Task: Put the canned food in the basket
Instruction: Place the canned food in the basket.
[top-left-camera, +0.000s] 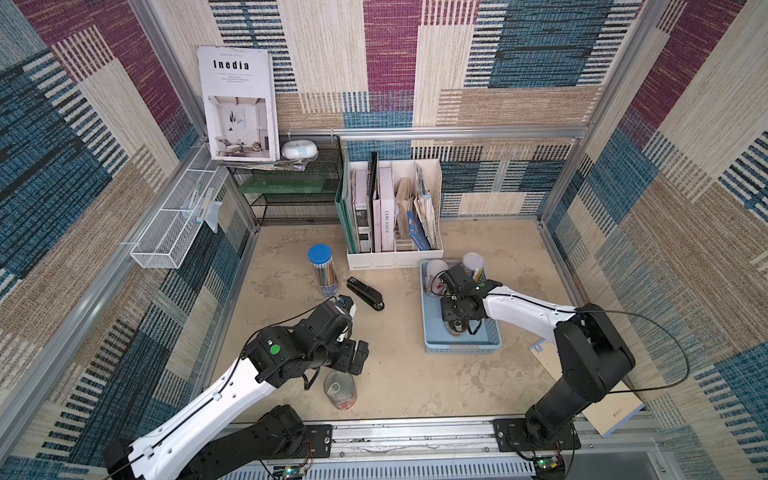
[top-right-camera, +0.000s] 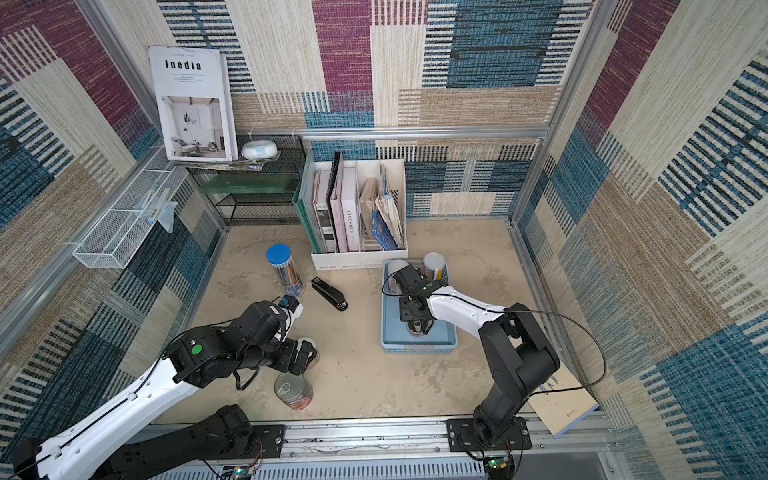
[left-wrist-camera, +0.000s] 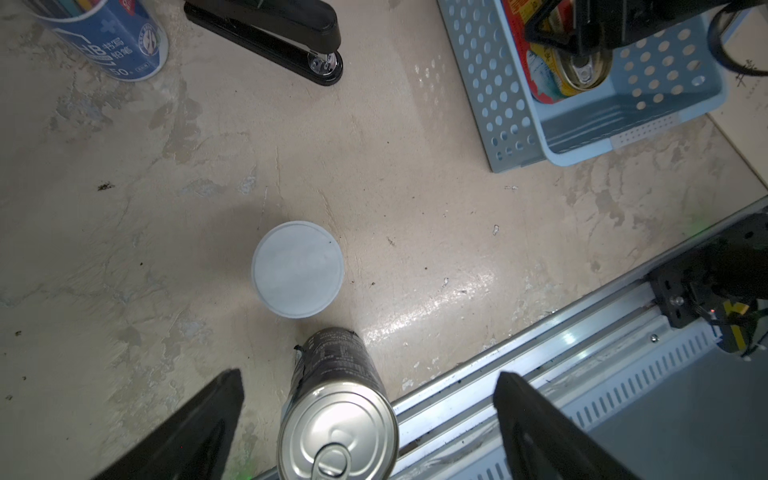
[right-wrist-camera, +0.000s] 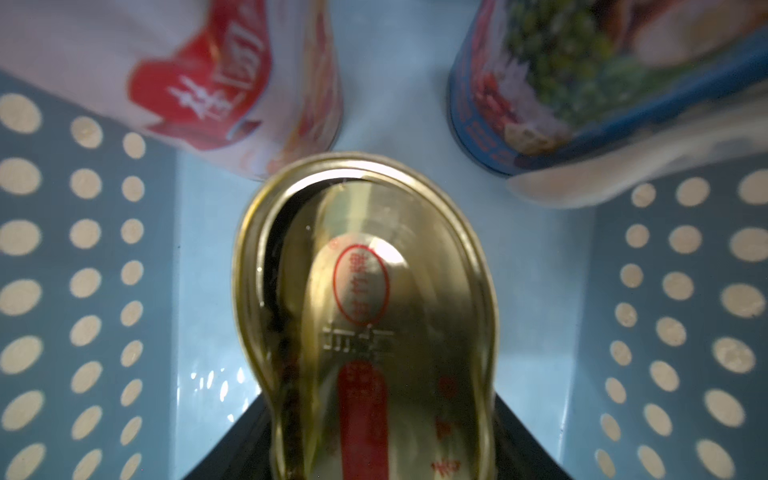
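The light blue basket (top-left-camera: 461, 345) (top-right-camera: 419, 345) sits right of centre. At its far end stand two white-lidded cans (top-left-camera: 436, 269) (top-left-camera: 473, 262), whose labels show in the right wrist view (right-wrist-camera: 232, 83) (right-wrist-camera: 552, 75). My right gripper (top-left-camera: 457, 320) (right-wrist-camera: 378, 405) reaches down into the basket, shut on the flat gold tin (right-wrist-camera: 365, 291) (left-wrist-camera: 582, 70), held low between the walls. My left gripper (top-left-camera: 358, 356) (left-wrist-camera: 368, 376) hangs open above the floor. The steel pull-ring can (top-left-camera: 340, 390) (left-wrist-camera: 336, 432) stands below and in front of its fingers without touching them. Just beyond is a third white-lidded can (left-wrist-camera: 297, 269).
A blue-capped pencil tube (top-left-camera: 323, 266) and a black stapler (top-left-camera: 365, 293) lie left of the basket. The white file holder (top-left-camera: 395, 216) stands right behind it. An aluminium rail (top-left-camera: 415, 436) runs along the front, and a flat board (top-left-camera: 598, 399) lies at front right.
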